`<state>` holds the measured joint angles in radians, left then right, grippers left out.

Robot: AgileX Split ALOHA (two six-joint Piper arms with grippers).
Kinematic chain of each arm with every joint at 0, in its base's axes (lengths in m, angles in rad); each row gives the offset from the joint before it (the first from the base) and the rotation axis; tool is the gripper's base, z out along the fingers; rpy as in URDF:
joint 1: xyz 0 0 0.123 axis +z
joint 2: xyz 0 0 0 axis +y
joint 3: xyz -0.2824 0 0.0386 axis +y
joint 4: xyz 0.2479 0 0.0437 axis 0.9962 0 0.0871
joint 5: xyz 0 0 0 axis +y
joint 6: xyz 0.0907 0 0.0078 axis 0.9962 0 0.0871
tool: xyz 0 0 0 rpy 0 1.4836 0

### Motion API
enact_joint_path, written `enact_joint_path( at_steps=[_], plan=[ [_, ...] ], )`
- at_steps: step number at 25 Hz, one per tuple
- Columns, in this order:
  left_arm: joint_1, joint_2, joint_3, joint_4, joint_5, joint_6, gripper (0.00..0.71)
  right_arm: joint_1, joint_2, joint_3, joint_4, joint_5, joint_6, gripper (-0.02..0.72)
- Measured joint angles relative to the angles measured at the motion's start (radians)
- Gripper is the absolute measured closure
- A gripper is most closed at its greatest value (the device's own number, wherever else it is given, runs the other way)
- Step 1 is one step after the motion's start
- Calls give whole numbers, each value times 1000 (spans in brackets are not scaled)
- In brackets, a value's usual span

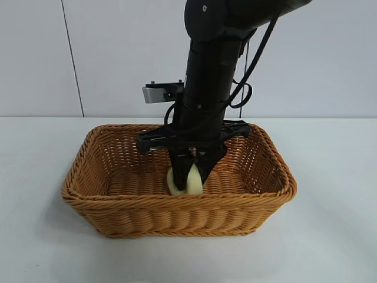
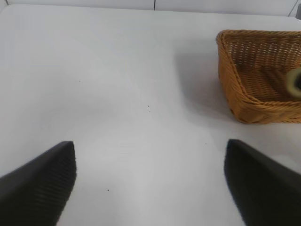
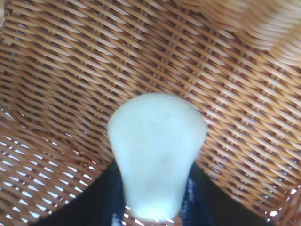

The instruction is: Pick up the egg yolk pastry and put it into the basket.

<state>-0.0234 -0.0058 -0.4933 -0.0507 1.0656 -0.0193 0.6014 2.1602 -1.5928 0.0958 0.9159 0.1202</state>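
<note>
The pale cream egg yolk pastry (image 1: pixel 193 180) hangs low inside the orange-brown wicker basket (image 1: pixel 177 203), at or just above its woven floor. My right gripper (image 1: pixel 189 172) reaches straight down into the basket. In the right wrist view its black fingers (image 3: pixel 101 200) press against both sides of the pastry (image 3: pixel 157 141), with the basket weave (image 3: pixel 70 70) behind. My left gripper (image 2: pixel 150 183) hovers wide open over bare white table, holding nothing. Off to the side in that view is a corner of the basket (image 2: pixel 225 61), with a sliver of the pastry (image 2: pixel 295 82) inside.
The white table (image 1: pixel 47 236) stretches all round the basket, and a white wall stands behind it. A small grey camera block (image 1: pixel 160 92) juts from the right arm above the basket's far rim.
</note>
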Motion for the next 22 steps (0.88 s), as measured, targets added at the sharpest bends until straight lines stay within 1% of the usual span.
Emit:
enact_joint_path(
  at_steps=[2, 3, 5, 6, 10, 14, 16, 18, 22],
  plan=[
    [0, 0, 0, 0, 0, 0, 48, 0, 0, 0, 0, 5, -1, 209],
    [0, 0, 0, 0, 0, 0, 48, 0, 0, -1, 0, 12, -3, 153],
    [0, 0, 0, 0, 0, 0, 48, 0, 0, -18, 0, 37, -4, 101],
    [0, 0, 0, 0, 0, 0, 48, 0, 0, -33, 0, 54, -4, 89],
    [0, 0, 0, 0, 0, 0, 48, 0, 0, -167, -11, 152, -4, 73],
    [0, 0, 0, 0, 0, 0, 48, -3, 0, -332, -62, 261, -5, 71],
    [0, 0, 0, 0, 0, 0, 48, -19, -2, -398, -80, 282, -4, 71],
    [0, 0, 0, 0, 0, 0, 48, -47, -4, -436, -84, 288, 4, 71],
    [0, 0, 0, 0, 0, 0, 48, -131, -5, -451, -89, 291, 9, 71]
  ],
)
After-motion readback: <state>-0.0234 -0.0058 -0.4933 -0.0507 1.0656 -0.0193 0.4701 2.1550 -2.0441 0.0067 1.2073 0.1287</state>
